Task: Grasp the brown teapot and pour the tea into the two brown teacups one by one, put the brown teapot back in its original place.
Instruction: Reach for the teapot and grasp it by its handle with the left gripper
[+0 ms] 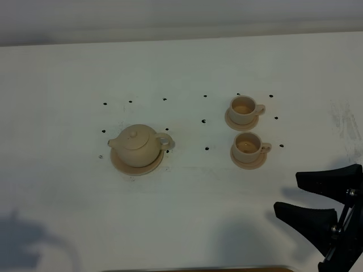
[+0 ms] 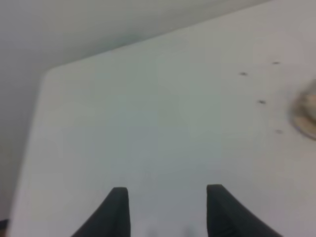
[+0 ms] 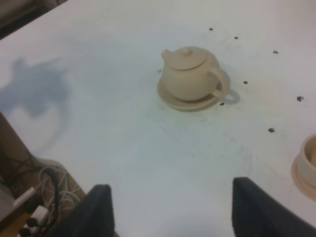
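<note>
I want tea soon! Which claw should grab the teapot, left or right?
Probably right. The brown teapot has its handle turned toward the open right claw; the left claw sees only a blurred edge.

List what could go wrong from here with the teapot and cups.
1. The round beige ceramic teapot sits on its flat beige saucer plate; lifting it by the loop handle may drag the plate off its spot.
2. Its knobbed lid may slip off when tipped.
3. The two small beige teacups stand close together, so the spout may knock or splash the wrong one.
</note>
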Tool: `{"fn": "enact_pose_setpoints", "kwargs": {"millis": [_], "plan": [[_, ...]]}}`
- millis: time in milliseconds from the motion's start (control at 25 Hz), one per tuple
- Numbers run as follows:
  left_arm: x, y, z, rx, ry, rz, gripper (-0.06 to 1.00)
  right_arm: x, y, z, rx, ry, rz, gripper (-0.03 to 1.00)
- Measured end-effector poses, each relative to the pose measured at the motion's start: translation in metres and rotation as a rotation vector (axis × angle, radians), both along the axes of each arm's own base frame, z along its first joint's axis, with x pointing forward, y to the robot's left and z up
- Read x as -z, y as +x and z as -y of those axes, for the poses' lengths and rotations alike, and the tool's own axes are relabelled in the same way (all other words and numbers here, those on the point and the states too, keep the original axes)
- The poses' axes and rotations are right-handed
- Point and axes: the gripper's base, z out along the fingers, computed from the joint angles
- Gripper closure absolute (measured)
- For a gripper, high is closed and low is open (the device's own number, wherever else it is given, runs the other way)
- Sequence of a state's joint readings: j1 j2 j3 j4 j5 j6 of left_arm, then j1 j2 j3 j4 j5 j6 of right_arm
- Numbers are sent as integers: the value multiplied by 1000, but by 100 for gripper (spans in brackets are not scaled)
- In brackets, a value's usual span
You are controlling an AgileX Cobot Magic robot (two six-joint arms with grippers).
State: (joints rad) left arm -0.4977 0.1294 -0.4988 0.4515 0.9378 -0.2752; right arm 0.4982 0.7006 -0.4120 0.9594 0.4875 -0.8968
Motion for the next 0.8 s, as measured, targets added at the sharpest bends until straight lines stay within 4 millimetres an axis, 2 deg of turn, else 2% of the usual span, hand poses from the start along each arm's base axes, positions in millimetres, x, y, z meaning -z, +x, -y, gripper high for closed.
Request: {"fn": "enact_pose_setpoints", "kwargs": {"millis": [400, 600, 800], "plan": [[10, -24, 2, 90, -172, -19, 59, 0, 0, 0, 1, 1, -1, 44], [24, -26, 8, 159, -151, -121, 59, 0, 2, 0, 13, 2, -4, 44], [25, -29, 14, 244, -125, -135, 59, 13, 15, -3, 64, -39, -83, 44]]}}
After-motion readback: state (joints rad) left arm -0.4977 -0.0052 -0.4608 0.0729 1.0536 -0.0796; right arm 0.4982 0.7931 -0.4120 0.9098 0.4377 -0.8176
